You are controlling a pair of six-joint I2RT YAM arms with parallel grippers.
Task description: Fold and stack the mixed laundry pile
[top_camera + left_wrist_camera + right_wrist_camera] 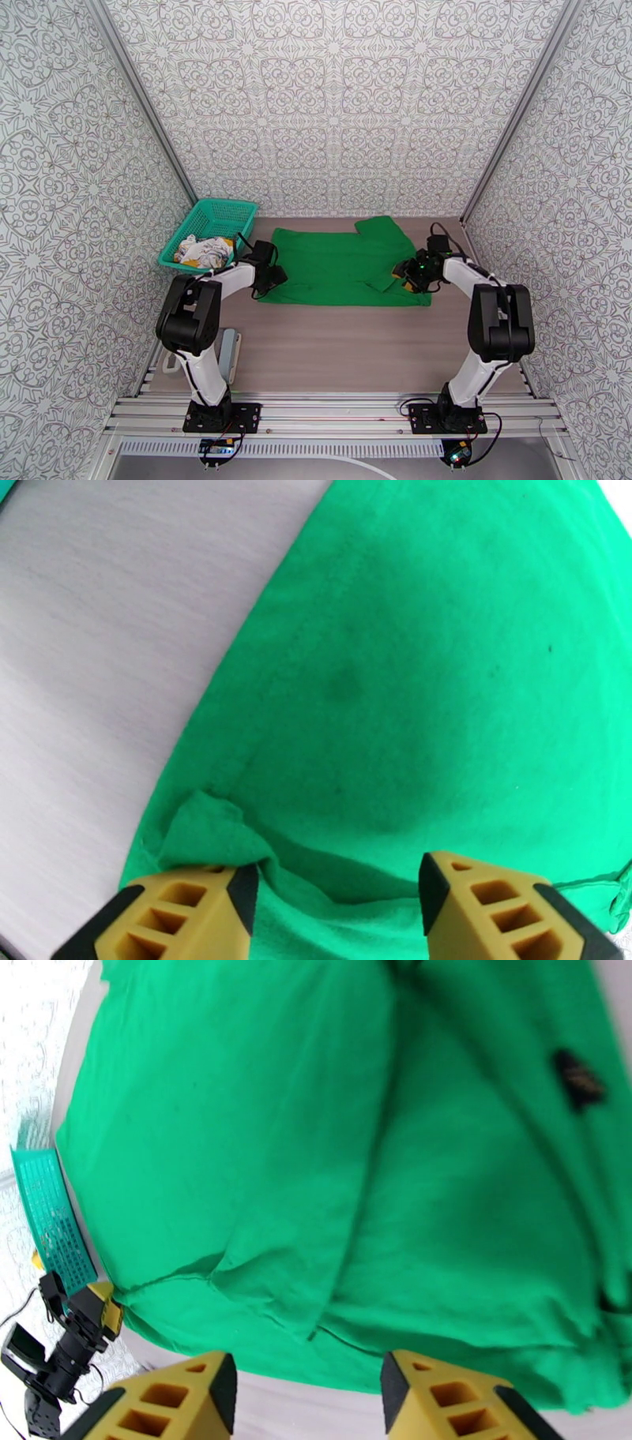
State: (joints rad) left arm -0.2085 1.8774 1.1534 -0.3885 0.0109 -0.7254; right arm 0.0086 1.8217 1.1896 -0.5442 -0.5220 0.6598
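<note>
Two end effectors at shirt. Left end effector [336, 890] released, fingers apart over left edge of green shirt [347, 264], small fold by one finger. Right end effector [308, 1378] released too, at shirt's right near edge. One shirt, bright green, spread flat mid surface [340, 347]. One white printed garment [204, 251] bunched in one teal basket [225, 201], far left. Surface grey-brown, walls [340, 103] patterned

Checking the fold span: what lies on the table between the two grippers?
The plain bright green short-sleeved shirt, spread out; the top external view shows it.
</note>
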